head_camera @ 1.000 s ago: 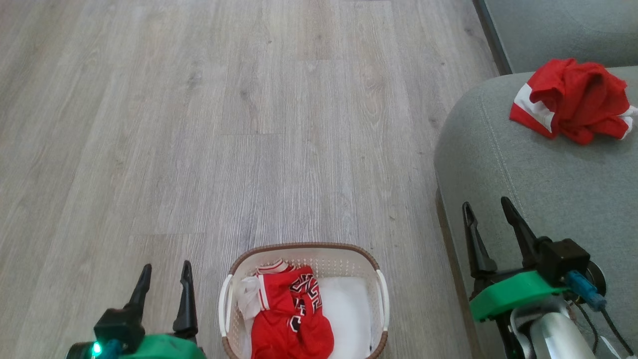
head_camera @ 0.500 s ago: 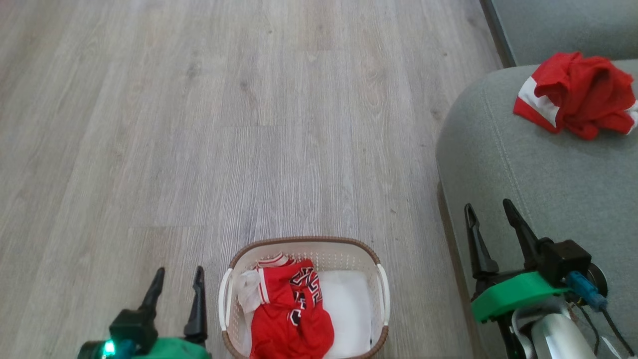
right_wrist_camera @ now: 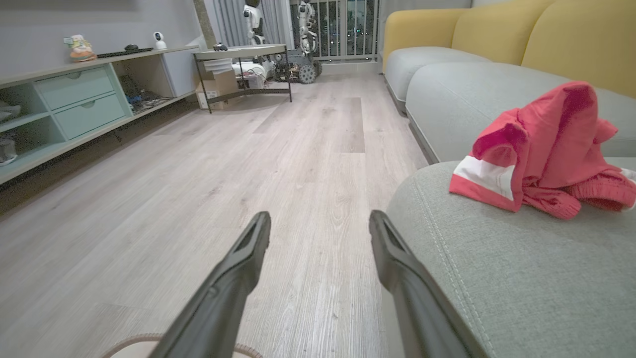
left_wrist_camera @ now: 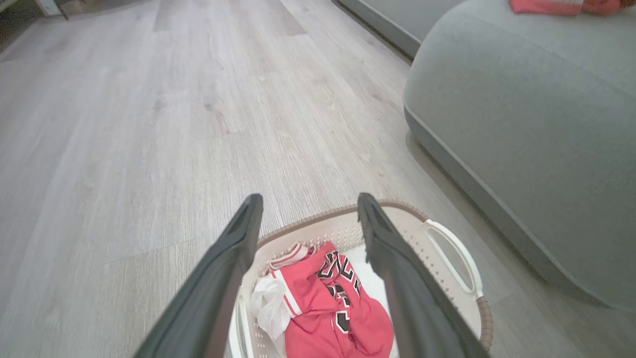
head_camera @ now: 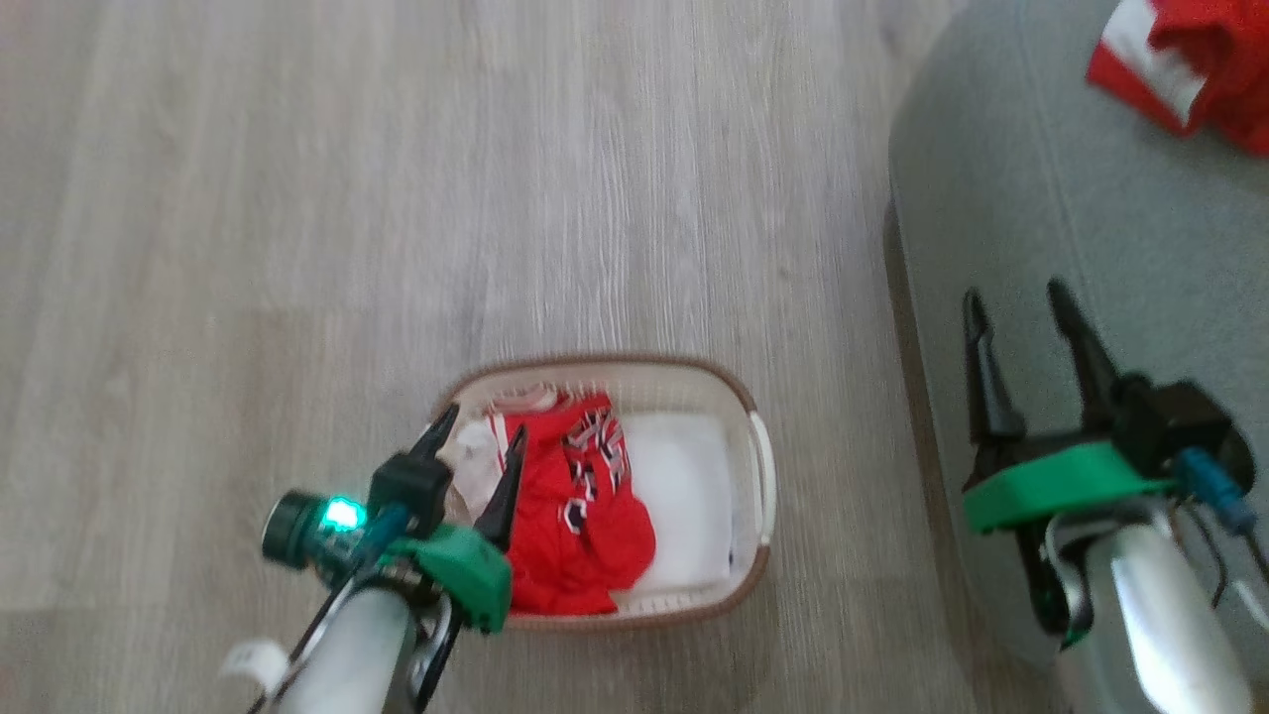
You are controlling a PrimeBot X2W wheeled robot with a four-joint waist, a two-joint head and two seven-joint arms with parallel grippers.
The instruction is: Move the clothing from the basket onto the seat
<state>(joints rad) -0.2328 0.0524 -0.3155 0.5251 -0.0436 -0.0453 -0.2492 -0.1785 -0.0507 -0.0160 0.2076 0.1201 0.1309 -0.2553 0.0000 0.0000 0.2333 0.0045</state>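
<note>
The cream basket (head_camera: 736, 385) stands on the wood floor. In it lies red clothing (head_camera: 585, 516) with black-white lettering, and a pale whitish piece (head_camera: 474, 461) rests at its left end. My left gripper (head_camera: 483, 426) hangs open over the basket's left part, its fingers straddling the pale piece and the red edge. The left wrist view looks down at the basket (left_wrist_camera: 397, 205) and the clothing (left_wrist_camera: 318, 308) between that open gripper (left_wrist_camera: 309, 199). My right gripper (head_camera: 1016, 295) is open and empty over the left edge of the grey-green seat (head_camera: 1071, 198). Another red garment (right_wrist_camera: 546, 144) lies crumpled on the seat (right_wrist_camera: 497, 278).
A flat white pad (head_camera: 674, 496) covers the right half of the basket's bottom. Open wood floor (head_camera: 397, 198) stretches ahead and to the left. Far off are a low shelf unit (right_wrist_camera: 74, 99), a small table (right_wrist_camera: 243, 54) and a yellow sofa back (right_wrist_camera: 546, 30).
The head camera has tilted down, so the whole picture shifted up. My left gripper moved from the floor beside the basket to over its left part. Both grippers stayed open.
</note>
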